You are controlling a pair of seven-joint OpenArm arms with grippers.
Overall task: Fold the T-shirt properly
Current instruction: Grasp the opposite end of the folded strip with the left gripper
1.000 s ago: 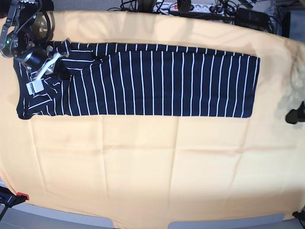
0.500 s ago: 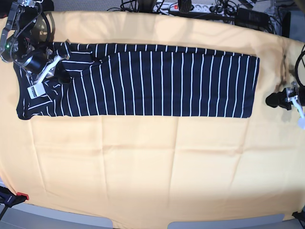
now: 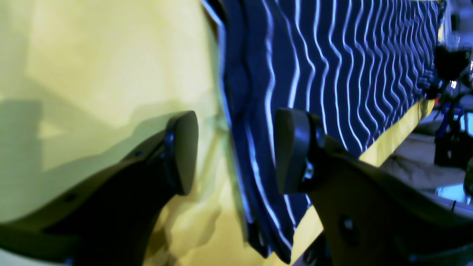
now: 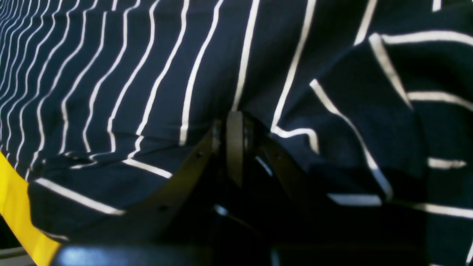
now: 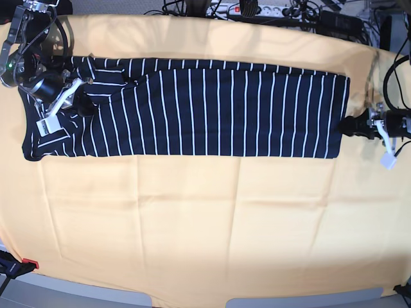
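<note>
Soft matt striped cloth T-shirt (image 5: 212,109), matt creased yellow cloth table cover (image 5: 205,224), smooth dark plastic gripper fingers (image 3: 183,147)

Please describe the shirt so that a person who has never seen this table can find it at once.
Look at the yellow cloth over the table. On its far half lies a long dark band, the shirt. It is navy with thin white stripes, the only garment there.
</note>
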